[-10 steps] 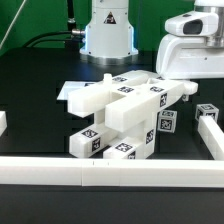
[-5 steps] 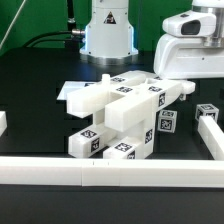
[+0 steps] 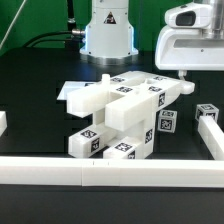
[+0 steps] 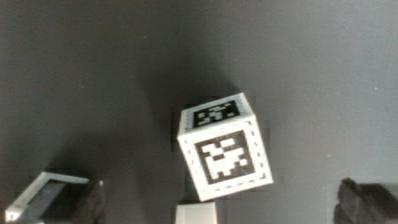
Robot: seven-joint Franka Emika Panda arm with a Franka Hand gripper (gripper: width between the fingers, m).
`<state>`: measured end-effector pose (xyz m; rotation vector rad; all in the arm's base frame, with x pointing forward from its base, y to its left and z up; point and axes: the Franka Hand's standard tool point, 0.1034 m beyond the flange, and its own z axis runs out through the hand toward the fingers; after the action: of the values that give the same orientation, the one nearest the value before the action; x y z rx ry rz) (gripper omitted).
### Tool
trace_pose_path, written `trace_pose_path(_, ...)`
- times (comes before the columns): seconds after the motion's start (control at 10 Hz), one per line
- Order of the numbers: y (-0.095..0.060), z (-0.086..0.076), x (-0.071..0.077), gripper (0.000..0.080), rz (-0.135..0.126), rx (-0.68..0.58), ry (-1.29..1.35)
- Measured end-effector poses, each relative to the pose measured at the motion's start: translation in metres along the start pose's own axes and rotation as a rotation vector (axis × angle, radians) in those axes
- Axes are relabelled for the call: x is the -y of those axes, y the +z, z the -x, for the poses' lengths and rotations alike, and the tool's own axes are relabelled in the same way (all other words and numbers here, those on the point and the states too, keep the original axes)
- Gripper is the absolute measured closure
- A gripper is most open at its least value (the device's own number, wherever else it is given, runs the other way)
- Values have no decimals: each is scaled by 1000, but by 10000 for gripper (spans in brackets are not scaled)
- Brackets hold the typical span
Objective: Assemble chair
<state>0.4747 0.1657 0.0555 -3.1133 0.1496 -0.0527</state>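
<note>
While the arm's two fingers (image 4: 50,192) stand wide apart and grip nothing, the chunky white plastic chair (image 3: 120,110), dotted with small black-and-white square tags, lies in the middle of the exterior view on the black bench (image 3: 35,120). Nothing touches it. The fingers' white housing (image 3: 190,40) hangs in the upper right of that frame, above the chair's far end and clear of it.

In the wrist view a white tagged block (image 4: 226,150) sits beneath the fingers, roughly between them and turned askew to the line along which they close. I cannot tell whether it is the small loose tagged cube (image 3: 207,113) at the exterior view's right or an end of the chair.

The main risk, as I judge it, is a descent onto that skewed block. The pads would meet corners instead of flat faces, so the block could twist or slip out. One finger could also land on top and tip it. A second risk is the housing brushing the chair's upper right end on the way down, which could shift the joined parts or pull a joint loose.

The chair's long axis runs diagonally, from the lower centre of the exterior view up to the upper right. Its blocky tagged leg ends point toward the low white border rail (image 3: 110,170) along the bottom. The flat slab juts toward the left of the frame.
</note>
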Motion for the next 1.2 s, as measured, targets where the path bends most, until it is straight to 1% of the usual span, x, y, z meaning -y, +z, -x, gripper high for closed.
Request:
trace_pose_path(0.5, 1, 1, -1, 150, 2, 2, -33)
trace_pose_path(0.6, 1, 1, -1, 150, 2, 2, -63)
trace_pose_path(0.9, 1, 1, -1, 150, 8, 2, -263)
trace_pose_path(1.1, 0, 6, 10, 150, 4, 2, -171)
trace_pose_path(1.2, 0, 6, 10, 150, 4, 1, -172)
